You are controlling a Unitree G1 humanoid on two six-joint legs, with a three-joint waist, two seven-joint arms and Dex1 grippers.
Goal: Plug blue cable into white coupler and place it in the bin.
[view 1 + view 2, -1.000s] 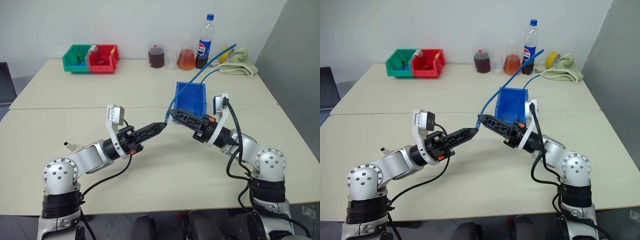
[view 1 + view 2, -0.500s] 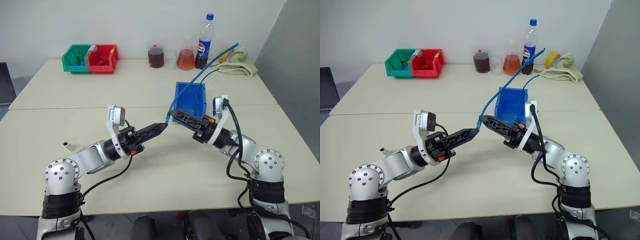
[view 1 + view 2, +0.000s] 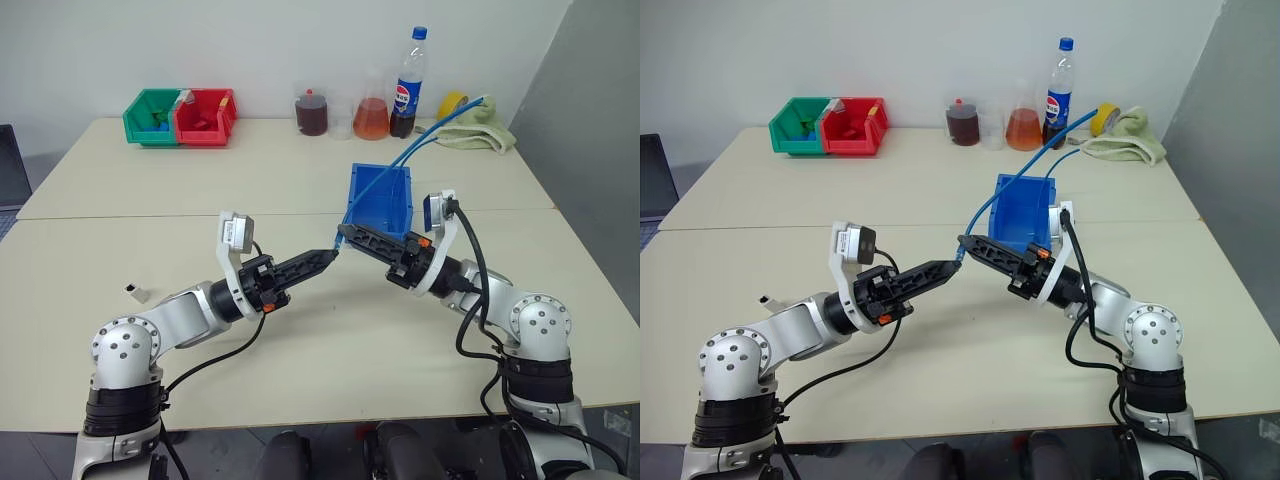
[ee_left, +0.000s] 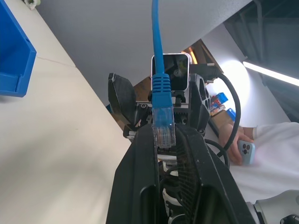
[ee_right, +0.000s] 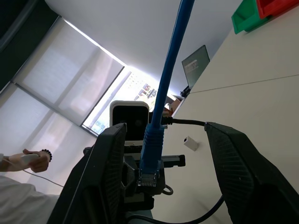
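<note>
Since a second ago the right gripper (image 3: pixel 343 232) narrowed but remains released. Left gripper (image 3: pixel 332 254) clenches the blue cable (image 4: pixel 161 112), clear-plugged, mid-table; its far length crosses the bin (image 3: pixel 378 200).

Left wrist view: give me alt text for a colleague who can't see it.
The left gripper, fingers shut, pinches the clear plug of the blue cable, which runs straight up out of frame. Just beyond it is the right gripper with its fingers apart, above the beige table, with a corner of the blue bin.
</note>
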